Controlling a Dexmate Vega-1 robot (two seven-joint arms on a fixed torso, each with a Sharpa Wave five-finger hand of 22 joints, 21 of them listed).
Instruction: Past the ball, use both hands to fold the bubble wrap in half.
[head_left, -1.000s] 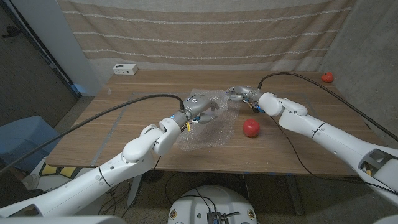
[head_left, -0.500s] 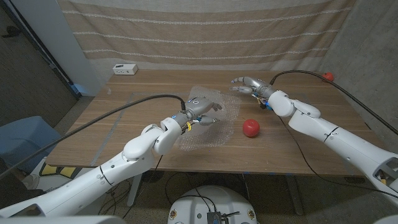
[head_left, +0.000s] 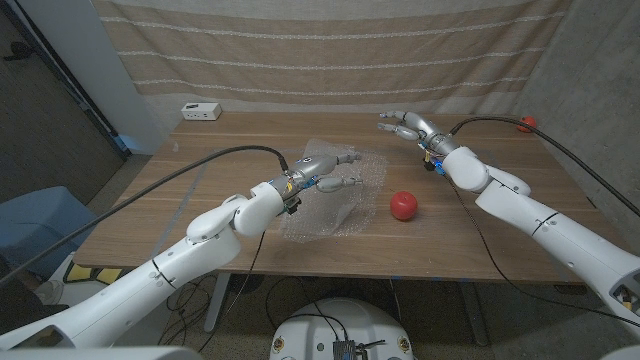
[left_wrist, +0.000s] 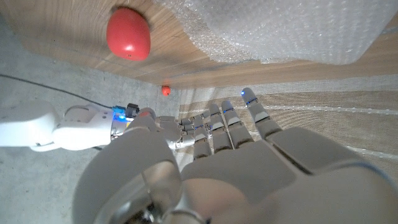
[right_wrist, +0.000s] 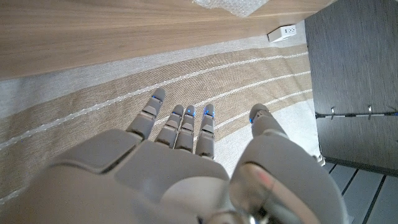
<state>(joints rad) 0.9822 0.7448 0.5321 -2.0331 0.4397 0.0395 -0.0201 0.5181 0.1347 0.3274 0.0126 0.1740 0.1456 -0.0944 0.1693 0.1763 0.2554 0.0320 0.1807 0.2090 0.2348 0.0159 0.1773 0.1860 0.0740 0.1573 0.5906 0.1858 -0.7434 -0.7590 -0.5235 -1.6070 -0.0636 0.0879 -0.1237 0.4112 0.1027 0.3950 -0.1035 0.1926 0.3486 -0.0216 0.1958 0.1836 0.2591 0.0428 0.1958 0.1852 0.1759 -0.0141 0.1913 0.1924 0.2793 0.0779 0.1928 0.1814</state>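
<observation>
Both robot hands lifted off bubble wrap (head_left: 335, 195).

**Layout on the bench**

The bubble wrap (head_left: 335, 195) lies at the middle of the bench (head_left: 210, 190). The ball (head_left: 403, 205) lies just beside it at 3 o'clock, apart from it. The left hand (head_left: 322, 172) is over the wrap's far part. The right hand (head_left: 408, 127) is at 1 o'clock from the wrap, above the bench. A small box (head_left: 201, 111) sits at the far corner, at 10 o'clock. A second ball (head_left: 526, 123) is at 2 o'clock, at the far edge.
</observation>
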